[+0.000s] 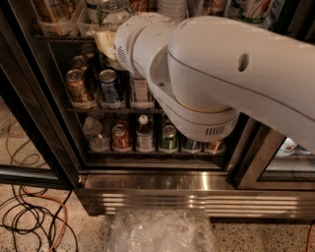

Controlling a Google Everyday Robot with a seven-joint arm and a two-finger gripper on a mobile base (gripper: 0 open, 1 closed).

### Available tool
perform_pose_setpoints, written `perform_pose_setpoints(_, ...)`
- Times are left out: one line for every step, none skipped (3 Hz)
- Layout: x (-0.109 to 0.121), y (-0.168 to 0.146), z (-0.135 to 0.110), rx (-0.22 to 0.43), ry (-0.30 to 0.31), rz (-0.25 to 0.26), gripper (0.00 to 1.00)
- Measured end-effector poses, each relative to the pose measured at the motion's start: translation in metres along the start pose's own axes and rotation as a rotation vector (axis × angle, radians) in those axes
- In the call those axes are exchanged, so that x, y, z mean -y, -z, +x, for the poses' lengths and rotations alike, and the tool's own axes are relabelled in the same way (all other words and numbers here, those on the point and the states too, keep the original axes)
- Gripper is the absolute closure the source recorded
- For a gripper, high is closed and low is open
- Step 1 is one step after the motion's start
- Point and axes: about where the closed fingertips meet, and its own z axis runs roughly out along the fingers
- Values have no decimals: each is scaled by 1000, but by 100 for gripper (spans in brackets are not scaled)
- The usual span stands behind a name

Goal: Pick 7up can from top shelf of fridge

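Speckled floor (256,236) down low, a tangle of cables (29,221) snaking in at the left, and a crinkled sheet of plastic wrap (157,231) lying just in front of the fridge (49,123). Its ribbed steel base (197,197) catches the light.

Up we go: the big white arm (221,74) fills the middle and right of the view and blocks much of the interior. Its pincer (105,43) is right up at the front rail of the top shelf (64,37), on the left side of the opening. Whether the pincer is wide, narrow or holding anything, I cannot tell from here.

And there's the 7up can (112,10), silver lid, pale body with green, up at that top shelf right by the pincer, with a translucent tub (51,24) to its left.

On the rack below, a gold can (78,86) stands beside a blue can (109,84). Lower again, a red can (120,138), a white-labelled bottle (143,134) and a green can (169,138) line up side by side under the arm.
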Motion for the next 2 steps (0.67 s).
perform_pose_setpoints(0,22,2,-22,-11,27,100)
perform_pose_setpoints(8,44,-13,12,-14,8,100)
